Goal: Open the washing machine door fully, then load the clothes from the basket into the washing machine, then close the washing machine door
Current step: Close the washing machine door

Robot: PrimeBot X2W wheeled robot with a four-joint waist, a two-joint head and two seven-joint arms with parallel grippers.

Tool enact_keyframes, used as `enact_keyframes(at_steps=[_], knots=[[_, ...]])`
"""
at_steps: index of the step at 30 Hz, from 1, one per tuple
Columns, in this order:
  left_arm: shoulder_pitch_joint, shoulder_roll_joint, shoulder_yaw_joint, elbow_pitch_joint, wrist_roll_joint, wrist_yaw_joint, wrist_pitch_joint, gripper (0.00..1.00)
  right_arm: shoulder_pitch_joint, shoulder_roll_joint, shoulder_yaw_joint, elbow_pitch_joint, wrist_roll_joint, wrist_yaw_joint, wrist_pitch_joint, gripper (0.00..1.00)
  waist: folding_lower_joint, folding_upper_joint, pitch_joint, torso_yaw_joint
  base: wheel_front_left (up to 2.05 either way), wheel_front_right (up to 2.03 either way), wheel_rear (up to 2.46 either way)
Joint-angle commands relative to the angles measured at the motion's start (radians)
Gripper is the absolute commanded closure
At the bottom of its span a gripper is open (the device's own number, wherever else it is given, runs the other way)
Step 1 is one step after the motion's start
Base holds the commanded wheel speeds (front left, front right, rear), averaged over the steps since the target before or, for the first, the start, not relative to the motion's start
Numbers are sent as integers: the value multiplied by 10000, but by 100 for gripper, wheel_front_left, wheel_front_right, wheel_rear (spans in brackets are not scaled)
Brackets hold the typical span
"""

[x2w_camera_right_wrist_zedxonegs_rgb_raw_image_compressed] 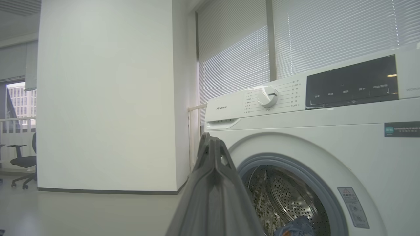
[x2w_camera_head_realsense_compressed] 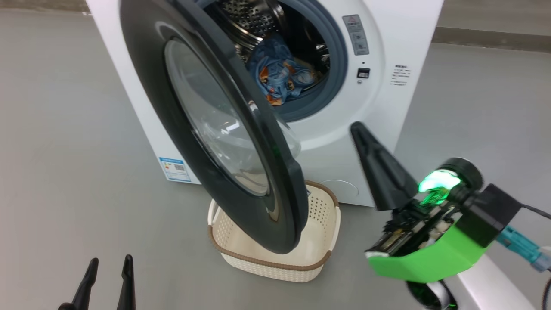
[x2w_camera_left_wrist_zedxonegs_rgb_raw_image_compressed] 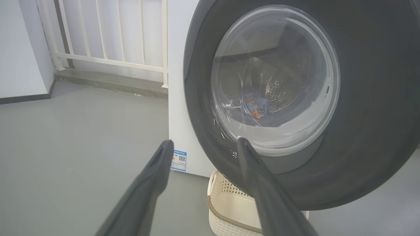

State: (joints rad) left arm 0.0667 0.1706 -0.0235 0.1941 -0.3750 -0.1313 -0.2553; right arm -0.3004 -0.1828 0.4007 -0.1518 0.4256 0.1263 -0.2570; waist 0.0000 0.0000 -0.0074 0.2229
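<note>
The right gripper [x2w_camera_head_realsense_compressed: 359,129] is up close, with a bright green wrist. Its jaws are pressed together into one dark point, and nothing is in them. It hangs in front of the washing machine [x2w_camera_head_realsense_compressed: 387,34], near the round hole.

The left gripper [x2w_camera_head_realsense_compressed: 111,259] is low down, over the grey floor [x2w_camera_head_realsense_compressed: 64,129]. Its jaws are wide apart and hold nothing.

The washing machine door [x2w_camera_head_realsense_compressed: 142,77] is big, round and shiny black, with a clear glass bowl in the middle. It stands partly open, swung out over the basket [x2w_camera_head_realsense_compressed: 267,269].

The basket is cream with little holes and a brown rim. It sits on the floor, just in front of the machine.

The clothes [x2w_camera_head_realsense_compressed: 280,77] are blue with orange bits. They lie inside the steel drum [x2w_camera_head_realsense_compressed: 249,17], behind the grey-blue ring [x2w_camera_head_realsense_compressed: 340,64].
</note>
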Motion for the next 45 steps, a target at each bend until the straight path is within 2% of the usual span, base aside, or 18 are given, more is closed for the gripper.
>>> enact_keyframes(at_steps=[1,5,9,21,32,45], knots=[[-289,111,299,-314,127,6,-65,0,-392,131,406,-359,102,44,-48,100,0,0,-26,264,0,0,0],[-333,57,224,-344,120,6,-65,0,-644,339,1442,-306,257,44,-48,100,0,0,19,487,0,0,0],[-418,-33,113,-349,117,6,-65,0,-671,476,2394,341,481,44,-48,100,0,0,133,705,0,0,0],[-824,-279,75,-362,49,6,-65,0,-726,540,3812,2556,1143,44,-48,100,0,0,772,1033,0,0,0],[-1092,-465,79,-327,-21,6,-65,0,-823,420,3835,4113,1356,44,-48,100,0,0,1190,1135,0,0,0],[-1341,-531,123,-336,-54,6,-65,0,-1000,368,3376,4656,1286,44,-48,100,0,0,1498,988,0,0,0]])
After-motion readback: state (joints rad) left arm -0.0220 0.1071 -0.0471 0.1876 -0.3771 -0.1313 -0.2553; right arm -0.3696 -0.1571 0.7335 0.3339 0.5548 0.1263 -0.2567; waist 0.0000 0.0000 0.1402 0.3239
